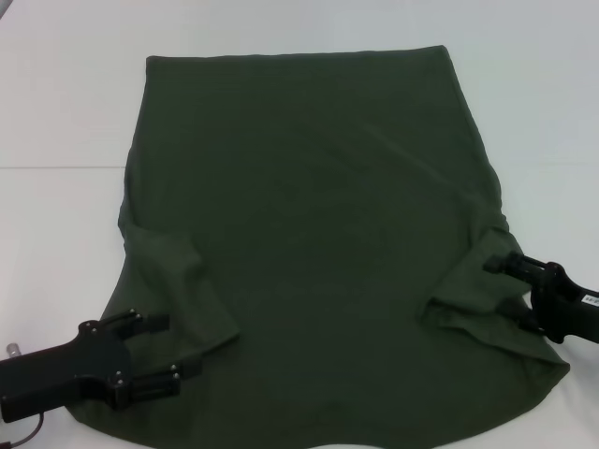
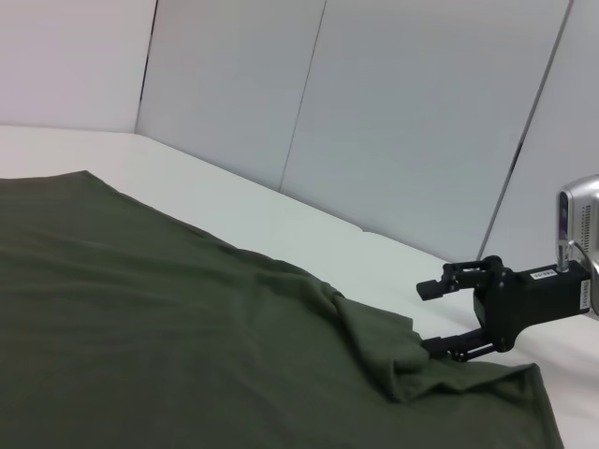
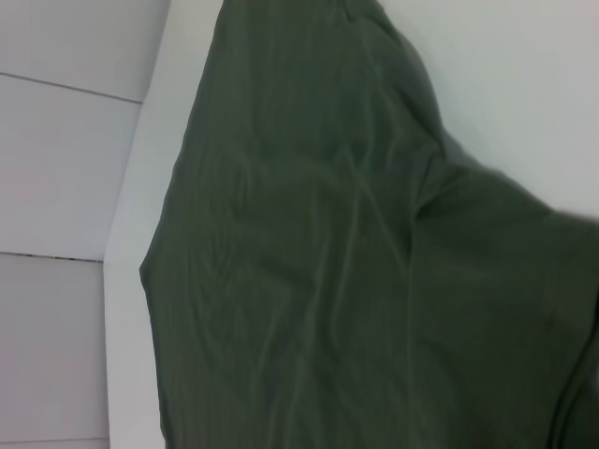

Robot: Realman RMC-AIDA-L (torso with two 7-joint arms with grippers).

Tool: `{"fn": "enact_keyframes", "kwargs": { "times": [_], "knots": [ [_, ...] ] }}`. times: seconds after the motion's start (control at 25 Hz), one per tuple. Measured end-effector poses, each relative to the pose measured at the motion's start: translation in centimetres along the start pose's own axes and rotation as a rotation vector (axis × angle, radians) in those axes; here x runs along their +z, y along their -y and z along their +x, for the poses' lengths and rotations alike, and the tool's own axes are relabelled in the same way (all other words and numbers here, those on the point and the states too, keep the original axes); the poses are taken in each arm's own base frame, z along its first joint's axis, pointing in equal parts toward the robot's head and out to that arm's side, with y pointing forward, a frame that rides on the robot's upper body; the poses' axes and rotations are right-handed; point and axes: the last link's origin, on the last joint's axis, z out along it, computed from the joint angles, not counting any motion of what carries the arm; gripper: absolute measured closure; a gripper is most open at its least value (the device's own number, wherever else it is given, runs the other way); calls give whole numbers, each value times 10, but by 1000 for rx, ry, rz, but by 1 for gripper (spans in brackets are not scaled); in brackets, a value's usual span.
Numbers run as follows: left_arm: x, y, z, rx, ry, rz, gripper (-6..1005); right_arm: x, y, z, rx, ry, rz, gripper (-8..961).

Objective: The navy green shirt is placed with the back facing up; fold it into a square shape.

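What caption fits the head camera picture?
Open left gripper and open right gripper sit at the sleeves of the navy green shirt on the white table.

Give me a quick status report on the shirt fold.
Left gripper and right gripper open at the sleeves. Shirt flat on table, sleeves tucked in. Nothing blocking.

One shirt lies on one tabletop. Two pincers show: the left pincer at the near left, the right pincer at the near right.

We lost the shirt's near hem past the head view's bottom edge; right gripper's lower finger showed in front of cloth.
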Motion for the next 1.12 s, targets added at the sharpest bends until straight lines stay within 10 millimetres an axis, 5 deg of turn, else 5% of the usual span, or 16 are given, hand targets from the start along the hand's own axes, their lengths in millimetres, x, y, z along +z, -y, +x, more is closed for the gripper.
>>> {"fn": "enact_keyframes", "kwargs": {
  "times": [1.12],
  "knots": [
    [0,-1,0,0,-2,-3,126,10,-10,2,-21,-16,-14,127]
  ]
}}
